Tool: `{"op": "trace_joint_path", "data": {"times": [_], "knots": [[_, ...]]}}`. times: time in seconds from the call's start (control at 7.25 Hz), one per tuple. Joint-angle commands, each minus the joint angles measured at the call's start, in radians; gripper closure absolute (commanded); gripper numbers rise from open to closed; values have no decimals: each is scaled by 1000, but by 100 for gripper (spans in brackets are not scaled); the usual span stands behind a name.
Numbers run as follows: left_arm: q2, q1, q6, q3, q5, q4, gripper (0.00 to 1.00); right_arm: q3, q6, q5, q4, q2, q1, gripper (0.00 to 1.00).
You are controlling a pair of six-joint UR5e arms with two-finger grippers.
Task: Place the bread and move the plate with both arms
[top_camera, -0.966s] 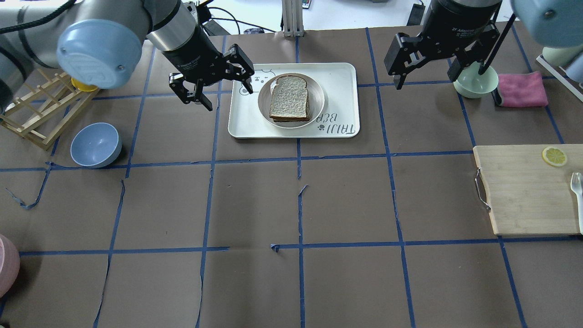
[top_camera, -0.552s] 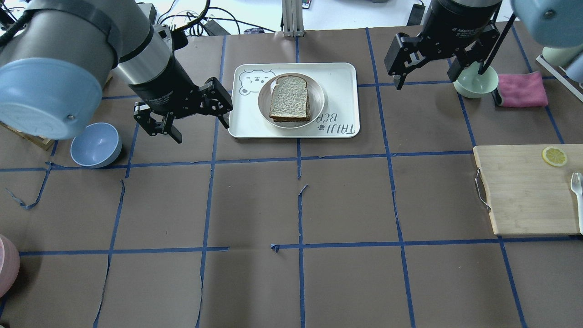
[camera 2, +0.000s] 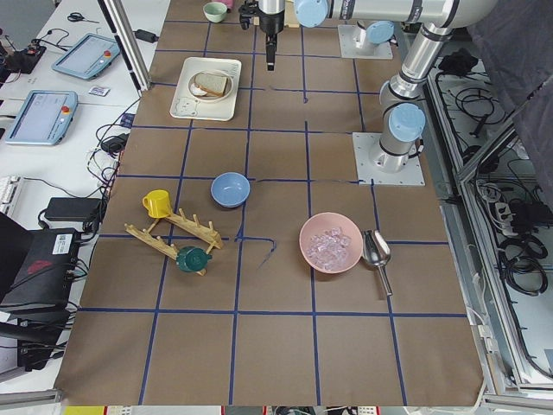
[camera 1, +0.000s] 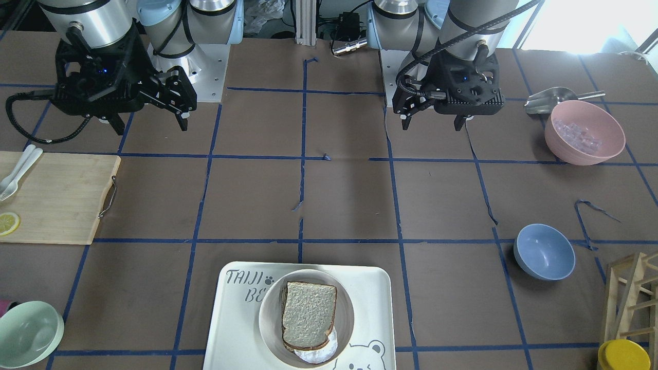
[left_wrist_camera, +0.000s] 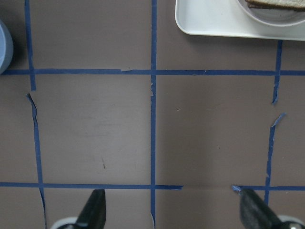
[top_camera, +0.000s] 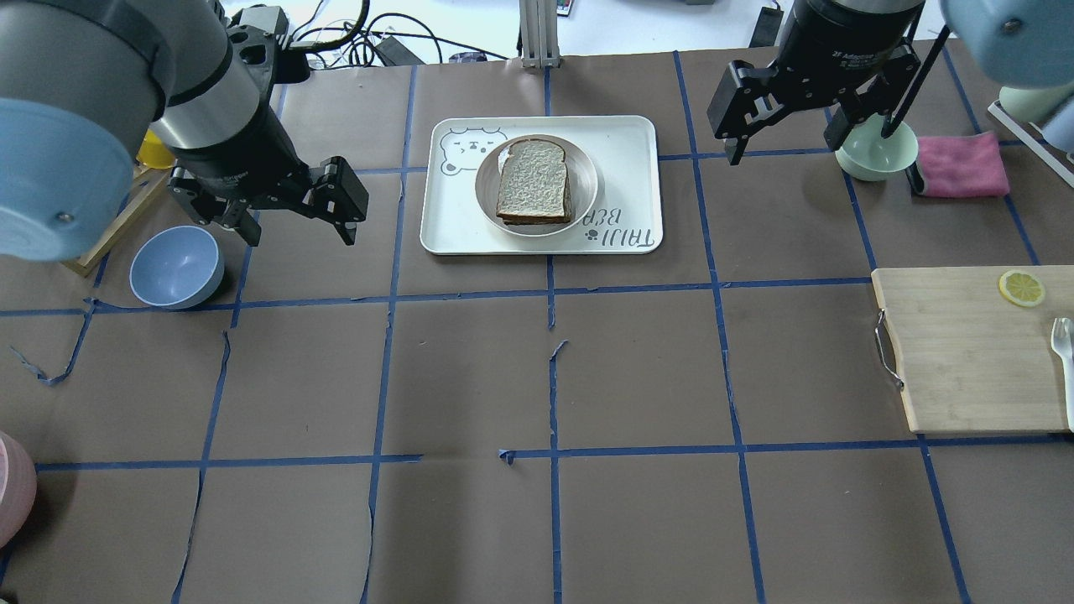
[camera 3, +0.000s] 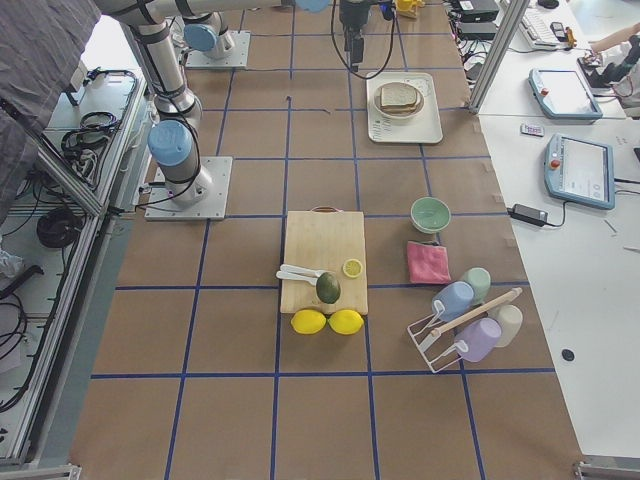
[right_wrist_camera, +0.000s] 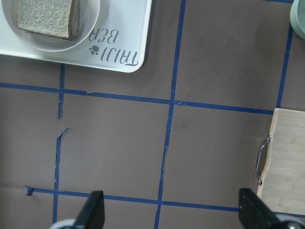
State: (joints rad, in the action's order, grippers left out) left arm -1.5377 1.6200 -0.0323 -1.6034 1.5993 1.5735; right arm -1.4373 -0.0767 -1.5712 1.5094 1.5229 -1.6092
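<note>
The bread (top_camera: 533, 180) lies flat on the round cream plate (top_camera: 589, 172), which stands on the white bear-print tray (top_camera: 629, 143) at the far middle of the table. The bread (camera 1: 308, 313), the plate (camera 1: 267, 313) and the tray (camera 1: 231, 329) also show in the front view. My left gripper (top_camera: 298, 228) is open and empty, left of the tray and apart from it; its wrist view shows open fingers (left_wrist_camera: 93, 212) over bare table and the tray's corner (left_wrist_camera: 214, 21). My right gripper (top_camera: 784, 141) is open and empty, right of the tray; its wrist view shows the bread (right_wrist_camera: 47, 14).
A blue bowl (top_camera: 176, 267) sits by my left gripper, with a wooden rack (camera 1: 629, 293) beyond it. A green bowl (top_camera: 877, 155) and a pink cloth (top_camera: 961, 164) lie by my right gripper. A cutting board (top_camera: 965, 352) with a lemon slice (top_camera: 1021, 288) is at the right. A pink bowl (camera 1: 584, 132) stands near the left base.
My left gripper has drawn back from the tray's left edge, moving left and toward the robot. The right arm, the bread and the plate have not moved.
</note>
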Motion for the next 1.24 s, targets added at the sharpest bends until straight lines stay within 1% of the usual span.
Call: {"op": "trace_joint_path", "data": {"times": [0.0, 0.14, 0.41, 0.83, 1.1], "knots": [[-50, -3, -1, 80, -7, 28, 0, 0, 0, 0, 0, 0, 0, 0], [-64, -5, -3, 92, -37, 30, 0, 0, 0, 0, 2, 0, 0, 0], [-97, -22, -6, 126, -47, 28, 0, 0, 0, 0, 2, 0, 0, 0], [-99, -22, -1, 114, -44, 11, 0, 0, 0, 0, 2, 0, 0, 0], [-97, -22, -1, 114, -38, 13, 0, 0, 6, -1, 46, -1, 3, 0]]}}
